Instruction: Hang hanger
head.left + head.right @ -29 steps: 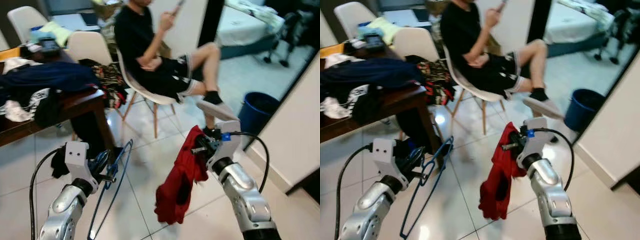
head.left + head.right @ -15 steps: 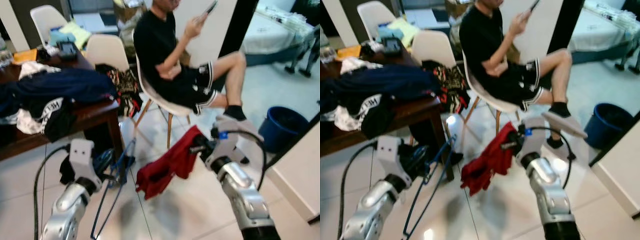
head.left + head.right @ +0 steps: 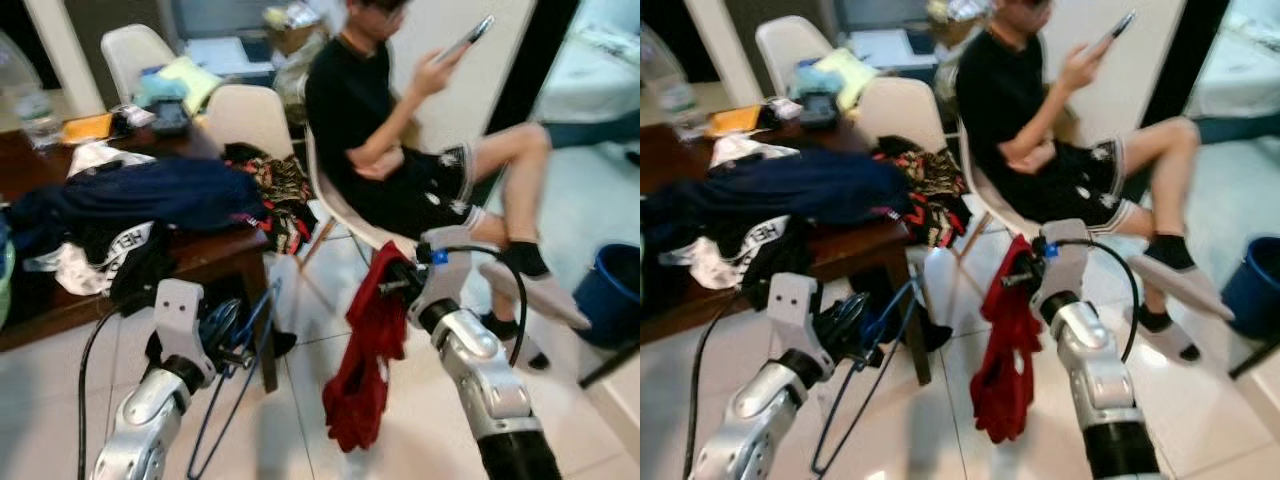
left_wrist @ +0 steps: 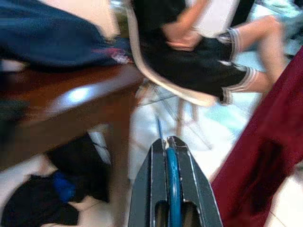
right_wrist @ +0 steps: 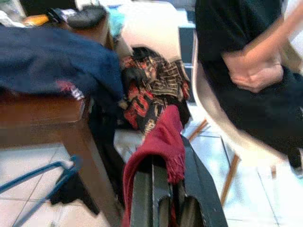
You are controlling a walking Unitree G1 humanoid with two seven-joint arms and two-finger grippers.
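Tiled floor; left tool (image 3: 243, 352) clamping blue hanger (image 3: 225, 400), right tool (image 3: 385, 287) pinching red garment (image 3: 368, 370).

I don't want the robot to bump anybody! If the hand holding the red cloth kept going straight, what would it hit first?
Probably the patterned clothes on the empty white chair: the right gripper, shut on the red cloth, points toward them. Depth is unclear.

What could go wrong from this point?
The person sits close behind the right gripper, so a swing of the red garment might brush their leg. The blue hanger, held by the left gripper, hangs beside the table leg and may snag. The garment is pinched only at its top and could slip.
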